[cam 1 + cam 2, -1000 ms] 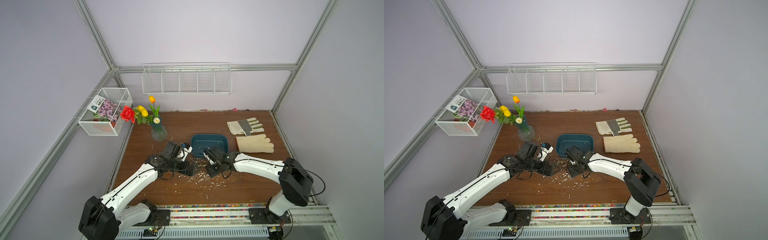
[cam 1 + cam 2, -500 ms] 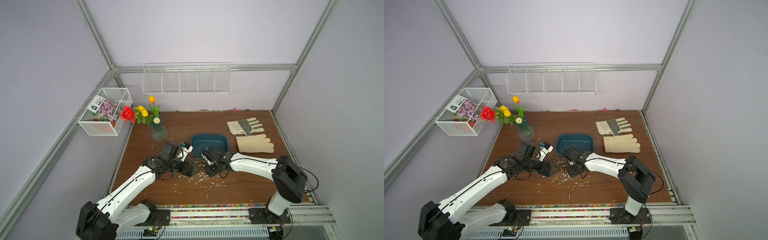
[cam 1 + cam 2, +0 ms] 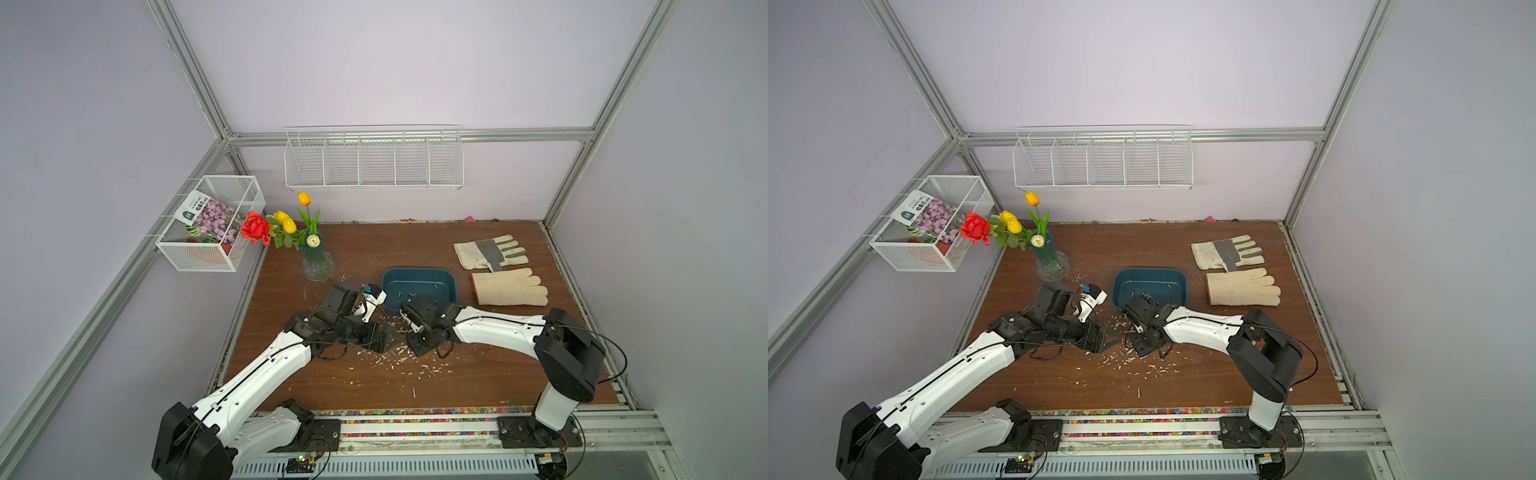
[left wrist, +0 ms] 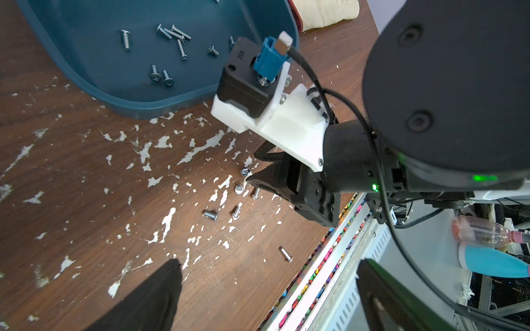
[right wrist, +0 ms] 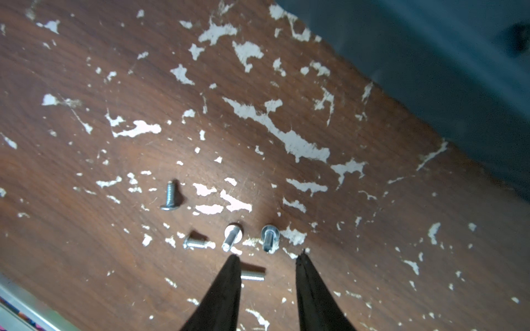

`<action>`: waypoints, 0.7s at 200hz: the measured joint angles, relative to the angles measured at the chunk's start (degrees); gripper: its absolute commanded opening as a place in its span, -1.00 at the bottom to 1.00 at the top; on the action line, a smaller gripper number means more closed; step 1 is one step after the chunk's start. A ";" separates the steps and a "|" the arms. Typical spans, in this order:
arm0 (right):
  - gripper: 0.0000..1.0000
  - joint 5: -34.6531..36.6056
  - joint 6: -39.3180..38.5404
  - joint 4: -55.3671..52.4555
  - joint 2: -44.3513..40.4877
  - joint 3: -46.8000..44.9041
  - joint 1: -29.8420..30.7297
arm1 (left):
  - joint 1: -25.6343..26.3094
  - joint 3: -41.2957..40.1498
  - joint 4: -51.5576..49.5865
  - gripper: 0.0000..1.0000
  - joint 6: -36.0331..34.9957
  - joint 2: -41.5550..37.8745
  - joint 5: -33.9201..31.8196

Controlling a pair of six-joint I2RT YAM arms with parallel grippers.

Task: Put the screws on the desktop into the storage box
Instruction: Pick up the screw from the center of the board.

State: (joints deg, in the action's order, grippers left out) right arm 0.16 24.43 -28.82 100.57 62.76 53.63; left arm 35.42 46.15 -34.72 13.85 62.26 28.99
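Just in front of the storage box (image 3: 419, 271), on the scratched brown table (image 3: 374, 249): a small cluster of loose screws (image 5: 231, 238), three flat on their sides, two end-on to the right wrist view; over that cluster, tipped steeply down, the right hand (image 5: 269, 256), fingers (image 5: 229, 286) part-way spread, bare wood in the gap, nothing pinched; behind one fingertip, a short screw shank poking into that gap, touching or not impossible to tell; just beside, facing it across the cluster, the left hand (image 4: 269, 262), spread wide, nothing between its fingers but table; apart from the cluster, nearer the front edge, a lone screw (image 4: 285, 254); inside the storage box, about ten more screws scattered over its floor; beyond the box on the right, two work gloves (image 3: 509, 286) flat on the table; toward the far left corner, a glass vase of flowers (image 3: 318, 266).
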 measured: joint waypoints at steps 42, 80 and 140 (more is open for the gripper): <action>-0.38 -0.28 0.02 0.42 1.03 0.00 0.00 | 0.00 -0.02 0.28 0.95 0.04 0.63 0.68; -0.39 -0.50 0.02 0.63 1.79 0.04 0.00 | 0.00 -0.02 0.33 0.96 0.04 1.75 1.11; -0.43 -0.87 -0.02 1.09 2.82 1.44 0.02 | 0.00 -0.02 0.33 0.94 0.02 1.92 1.33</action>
State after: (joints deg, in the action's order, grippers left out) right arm -0.71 24.40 -27.73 103.39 64.20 53.65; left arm 35.42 46.13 -34.39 13.87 64.18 30.33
